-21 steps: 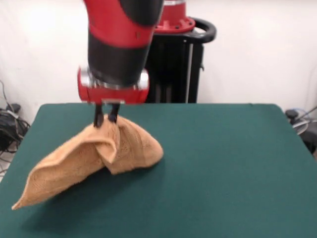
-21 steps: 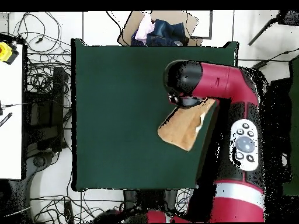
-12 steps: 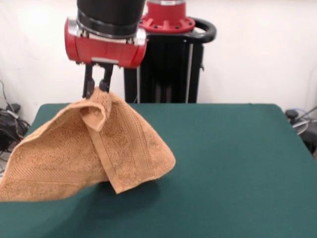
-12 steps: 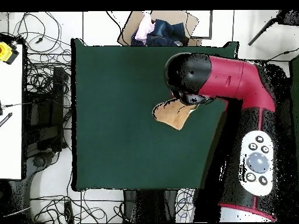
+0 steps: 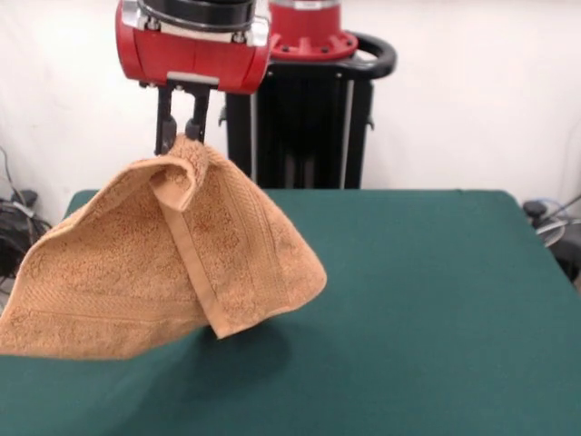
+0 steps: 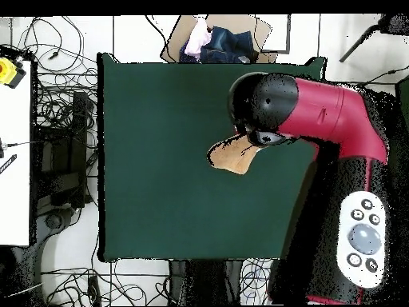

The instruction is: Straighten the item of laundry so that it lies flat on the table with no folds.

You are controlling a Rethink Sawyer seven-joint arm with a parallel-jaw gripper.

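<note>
Front view: the towel [image 5: 163, 259], a peach-orange terry cloth, is seen hanging in the air from a single pinched point at its top, spread downward in a broad drape. One layer is folded over the front, its hemmed edge running diagonally from the pinch toward about 5 o'clock, with faint woven bands alongside it. A long corner is stretched out toward 8 o'clock, reaching the picture's left edge, while a rounded lobe is hung toward 4 o'clock. The lower edge appears lifted above the green surface [image 5: 418, 291], and a dark shadow is cast beneath it; whether any part touches cannot be told. The claw [image 5: 182, 136] is seen with its two dark fingers [image 5: 164, 123] close together and clenched on the bunched top of the cloth. These fingers are mounted below a red housing at the wrist, which is pointed straight down, the black-and-red arm [image 5: 195, 36] rising out of the top of the picture. Overhead view: only a small tan patch of the towel [image 6: 232, 157] is shown, lying at about 7 o'clock from the arm's rounded black end, over the right-centre part of the surface [image 6: 160, 160]. The arm [image 6: 319, 120] is bent in from the lower right, its red link laid across the surface's right edge, and the claw itself is hidden beneath it.
</note>
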